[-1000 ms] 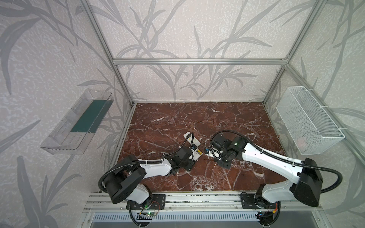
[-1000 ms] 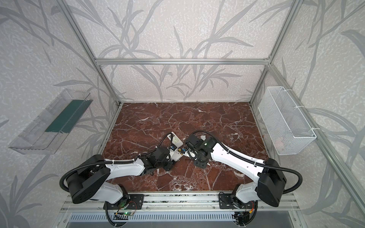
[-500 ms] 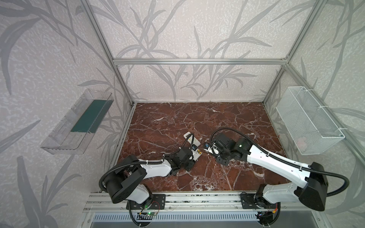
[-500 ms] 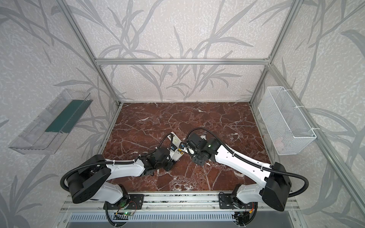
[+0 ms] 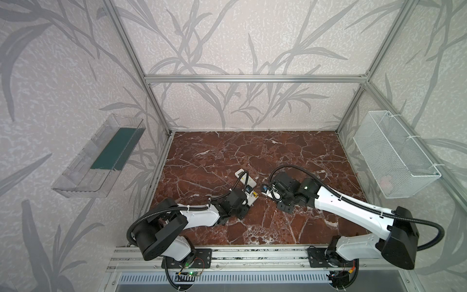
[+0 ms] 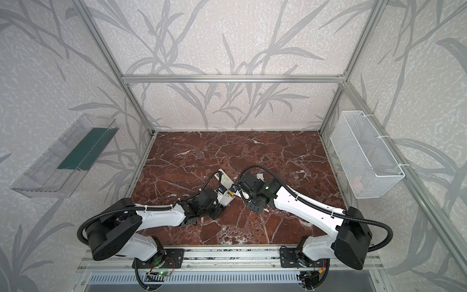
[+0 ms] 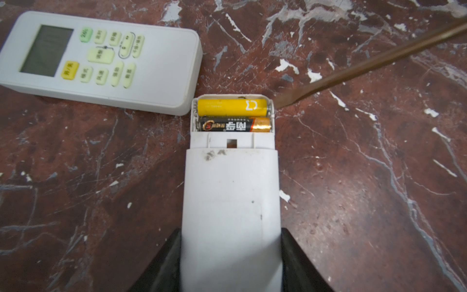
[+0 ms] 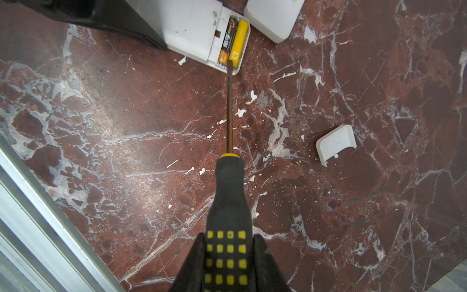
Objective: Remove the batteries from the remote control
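While the left gripper (image 7: 231,252) clamps the remote (image 7: 231,189) and the right gripper (image 8: 228,265) grips the screwdriver (image 8: 229,189), pry gently under the yellow battery (image 7: 231,107) at the remote's open end.

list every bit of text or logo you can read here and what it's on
"南孚": black battery, upside down in the left wrist view.
White squared logo, no letters: yellow battery.
"开/关": yellow button on the face-up remote.
Other button labels, the batteries' fine print: too blurred to read.
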